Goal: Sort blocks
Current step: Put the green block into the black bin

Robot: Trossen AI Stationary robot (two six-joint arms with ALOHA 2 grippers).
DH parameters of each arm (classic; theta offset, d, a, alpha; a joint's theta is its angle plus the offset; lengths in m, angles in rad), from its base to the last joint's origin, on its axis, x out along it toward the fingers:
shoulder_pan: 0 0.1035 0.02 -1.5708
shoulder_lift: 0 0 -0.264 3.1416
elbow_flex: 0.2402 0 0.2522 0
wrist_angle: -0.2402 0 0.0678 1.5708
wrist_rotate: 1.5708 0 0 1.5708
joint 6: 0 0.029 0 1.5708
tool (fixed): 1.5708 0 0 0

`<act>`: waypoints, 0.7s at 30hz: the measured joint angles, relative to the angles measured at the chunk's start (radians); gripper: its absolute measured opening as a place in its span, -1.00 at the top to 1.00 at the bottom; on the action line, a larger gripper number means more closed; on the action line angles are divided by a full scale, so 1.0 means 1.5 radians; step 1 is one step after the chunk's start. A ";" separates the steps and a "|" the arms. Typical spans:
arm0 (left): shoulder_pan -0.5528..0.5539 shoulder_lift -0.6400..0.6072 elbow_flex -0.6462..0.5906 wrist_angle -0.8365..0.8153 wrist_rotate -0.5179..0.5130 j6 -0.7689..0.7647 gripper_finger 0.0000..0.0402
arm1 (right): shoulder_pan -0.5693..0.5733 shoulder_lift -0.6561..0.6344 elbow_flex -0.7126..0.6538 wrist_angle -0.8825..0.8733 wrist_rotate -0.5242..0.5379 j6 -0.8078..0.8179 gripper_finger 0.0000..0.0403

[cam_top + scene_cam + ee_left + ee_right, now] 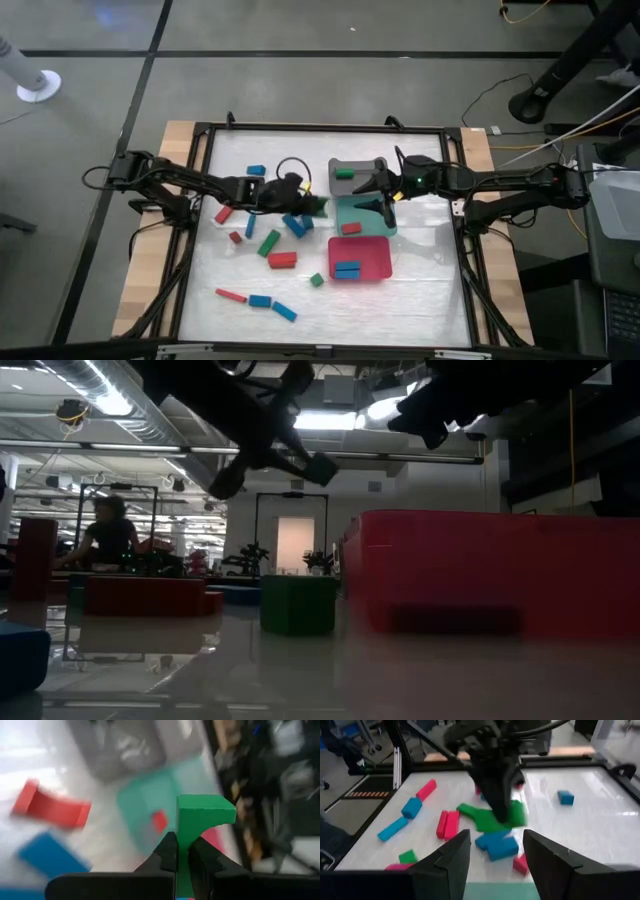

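My left gripper is shut on a green block and hangs above the table next to the teal tray, with scattered blocks below. The right wrist view shows this block under the left gripper. My right gripper is open and empty over the teal tray's far end. Red, blue and green blocks lie flat on the table, among them a green bar, a red bar and a blue one. The low view shows both grippers only as dark shapes overhead. My left gripper pinches the green block between its two fingers at one narrow end. The wider end sticks out past the fingertips. The block is lifted clear of the table.
The grey tray holds a green block. A red block lies in the teal tray, and the red tray holds blue blocks. A black cable loop lies near the far edge. A dark frame rims the table.
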 joint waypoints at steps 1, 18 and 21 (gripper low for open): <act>0.003 0.000 0.000 0.012 -0.015 -0.001 0.95 | 0.000 0.000 0.000 0.012 0.000 0.000 0.08; 0.003 0.000 0.000 0.111 -0.054 0.038 0.93 | 0.000 0.127 0.000 0.182 0.096 -0.040 0.08; -0.003 0.000 0.000 0.110 -0.054 0.046 0.95 | -0.001 0.138 0.000 0.186 0.117 -0.040 0.08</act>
